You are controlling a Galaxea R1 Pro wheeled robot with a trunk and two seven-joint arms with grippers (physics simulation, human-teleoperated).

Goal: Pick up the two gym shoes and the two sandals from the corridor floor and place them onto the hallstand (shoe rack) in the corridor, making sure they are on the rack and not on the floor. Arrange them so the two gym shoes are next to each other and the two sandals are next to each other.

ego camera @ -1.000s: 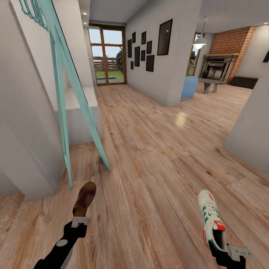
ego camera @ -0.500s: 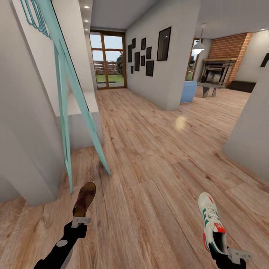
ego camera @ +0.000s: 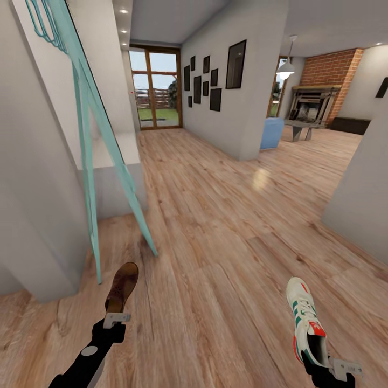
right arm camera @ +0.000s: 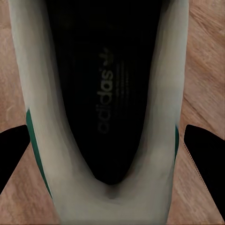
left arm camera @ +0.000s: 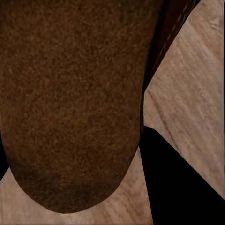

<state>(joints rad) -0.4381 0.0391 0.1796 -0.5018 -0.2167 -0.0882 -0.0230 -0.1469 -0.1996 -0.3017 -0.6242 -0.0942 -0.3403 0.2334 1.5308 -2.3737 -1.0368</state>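
Down at 7 o'clock in the head view, the left gripper (ego camera: 117, 318) clamps a brown sandal (ego camera: 122, 286); at 5 o'clock the right gripper (ego camera: 323, 362) grasps a white gym shoe (ego camera: 305, 319), green stripes, above grainy corridor floor (ego camera: 215, 242). Left wrist view: fuzzy brown sandal sole (left arm camera: 70, 103). Right wrist view: dark insole reads "adidas" (right arm camera: 107, 101).

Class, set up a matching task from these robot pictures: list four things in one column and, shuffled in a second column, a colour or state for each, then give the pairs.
Things:
1. sandal
2. gym shoe
3. hallstand
4. fireplace wall

States:
A. red brick
B. turquoise, leaning against the wall
C. held by the right gripper
D. held by the left gripper

Pairs: 1-D, 2-C, 3-B, 4-A
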